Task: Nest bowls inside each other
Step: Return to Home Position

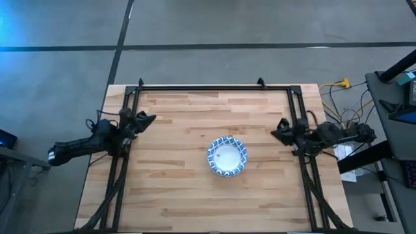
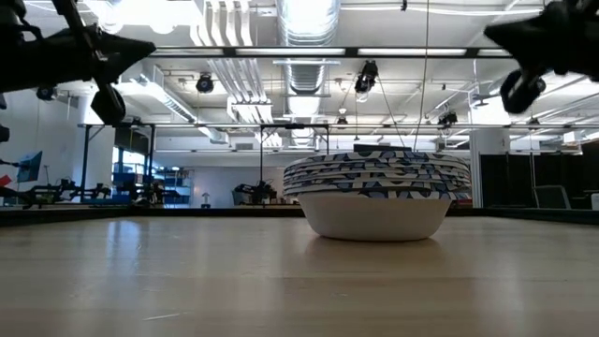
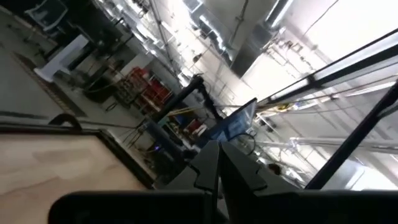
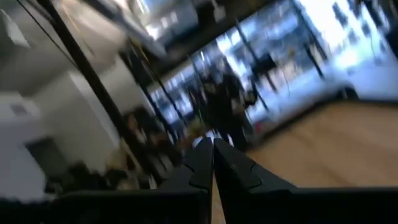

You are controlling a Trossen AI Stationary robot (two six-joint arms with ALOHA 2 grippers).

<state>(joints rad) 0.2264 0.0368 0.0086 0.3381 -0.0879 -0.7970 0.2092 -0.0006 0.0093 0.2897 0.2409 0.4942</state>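
A stack of blue-and-white rimmed bowls (image 1: pixel 227 156) stands on its base in the middle of the table; the low view shows the nested rims (image 2: pixel 377 175) layered above one white bowl wall. My left gripper (image 1: pixel 151 117) is raised near the table's left edge, shut, well left of the stack. My right gripper (image 1: pixel 276 133) is raised near the right edge, shut, to the right of the stack. In the wrist views, each pair of fingers meets at the tips: left gripper (image 3: pixel 218 149), right gripper (image 4: pixel 211 144). Neither wrist view shows the bowls.
A black metal frame (image 1: pixel 214 86) runs along the table's far edge and down both sides, carrying the arms. Bare wooden tabletop (image 1: pixel 188 195) surrounds the stack. Cables and equipment (image 1: pixel 344 97) lie beyond the right edge.
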